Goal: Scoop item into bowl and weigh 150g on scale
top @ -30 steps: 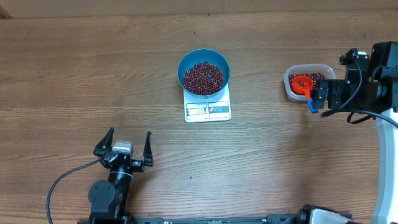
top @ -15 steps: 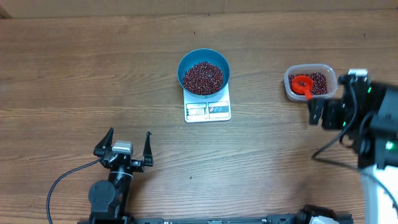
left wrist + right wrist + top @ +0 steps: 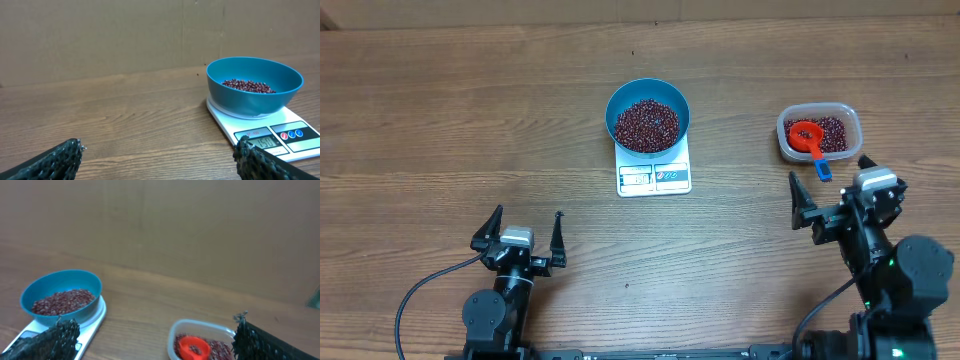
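The blue bowl (image 3: 618, 104) stands on the white scale (image 3: 655, 178) at the table's middle, with dark red beans (image 3: 646, 122) piled inside. In the left wrist view the bowl (image 3: 255, 95) and its beans (image 3: 248, 86) sit on the scale (image 3: 295, 131), whose display reads 150. My left gripper (image 3: 527, 216) rests open and empty at the near left. My right gripper (image 3: 828, 169) stands open just in front of the tub, holding nothing. The right wrist view shows the bowl (image 3: 61, 286) at left.
A clear plastic tub (image 3: 819, 108) of beans stands at the right, with a red scoop (image 3: 806, 134) lying in it and its blue handle (image 3: 822, 171) hanging over the near rim. The tub (image 3: 200, 326) and scoop (image 3: 194, 347) lie between the right fingers' line of sight.
My right arm has drawn back from the tub toward the table's near edge and turned to face forward. The scoop stays in the tub. The left arm has not moved.
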`<state>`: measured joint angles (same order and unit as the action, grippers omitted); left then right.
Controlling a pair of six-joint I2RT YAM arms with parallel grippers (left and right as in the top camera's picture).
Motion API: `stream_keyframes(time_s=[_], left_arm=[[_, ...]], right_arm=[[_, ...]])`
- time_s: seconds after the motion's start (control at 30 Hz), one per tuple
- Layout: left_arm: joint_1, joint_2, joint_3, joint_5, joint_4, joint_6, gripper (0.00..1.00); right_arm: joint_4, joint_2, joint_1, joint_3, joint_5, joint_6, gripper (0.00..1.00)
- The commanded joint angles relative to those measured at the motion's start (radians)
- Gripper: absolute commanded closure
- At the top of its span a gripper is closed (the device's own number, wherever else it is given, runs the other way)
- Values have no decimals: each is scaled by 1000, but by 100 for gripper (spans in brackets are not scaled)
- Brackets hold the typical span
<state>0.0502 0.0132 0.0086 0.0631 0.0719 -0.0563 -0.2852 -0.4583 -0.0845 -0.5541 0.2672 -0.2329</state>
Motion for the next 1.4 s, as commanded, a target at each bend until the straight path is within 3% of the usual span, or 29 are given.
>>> stream_keyframes(time_s=[0.0, 0.17, 0.67, 0.87, 1.0, 1.2, 1.37], left_arm=[[-6, -9, -4, -11, 3, -16, 0], [-6, -9, -4, -11, 3, -16, 1], [-6, -9, -4, -11, 3, -16, 0], [-6, -9, -4, -11, 3, -16, 0], [-6, -9, -4, -11, 3, -16, 0], [-6, -9, -4, -11, 3, -16, 0], [-6, -9, -4, -11, 3, -16, 0]], right_arm=[[145, 11, 5, 113, 100, 0, 0], [356, 36, 5, 252, 154, 0, 0], [669, 204, 5, 527, 142, -1, 0], [558, 296, 5, 547, 106, -1, 0], [336, 462, 5, 547, 53, -1, 0], [278, 456, 6, 547, 24, 1, 0], [215, 456, 24, 547, -129, 152, 0]])
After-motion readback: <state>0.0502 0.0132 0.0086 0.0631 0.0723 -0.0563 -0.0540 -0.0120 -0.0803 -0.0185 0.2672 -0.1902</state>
